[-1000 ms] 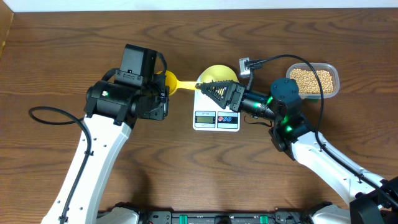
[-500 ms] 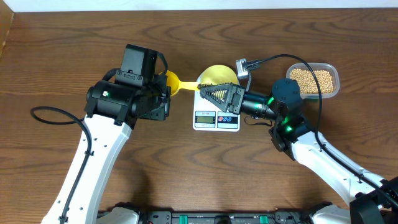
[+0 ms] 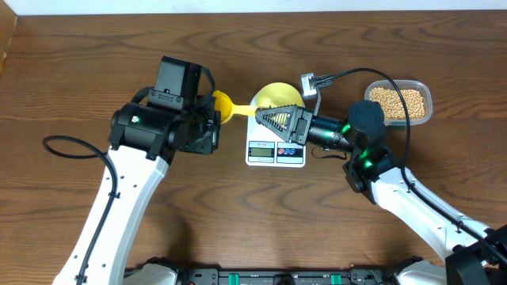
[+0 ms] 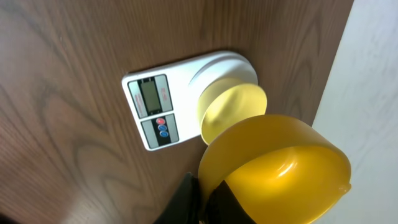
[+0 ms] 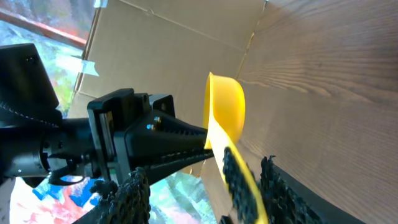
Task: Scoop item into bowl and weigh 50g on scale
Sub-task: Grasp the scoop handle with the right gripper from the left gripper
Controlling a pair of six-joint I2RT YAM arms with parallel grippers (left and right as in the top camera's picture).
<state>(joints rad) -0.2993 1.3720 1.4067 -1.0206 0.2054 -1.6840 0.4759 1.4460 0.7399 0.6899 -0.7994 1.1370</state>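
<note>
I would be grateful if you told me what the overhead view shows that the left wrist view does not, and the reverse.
Only the overhead view shows the clear tub of beans and the right claw, open astride the scoop's handle. Only the left wrist view shows the left claw at the scoop's cup, which the arm hides from above. Both show the white scale, the bowl on its platform, the yellow scoop and the wooden table.
</note>
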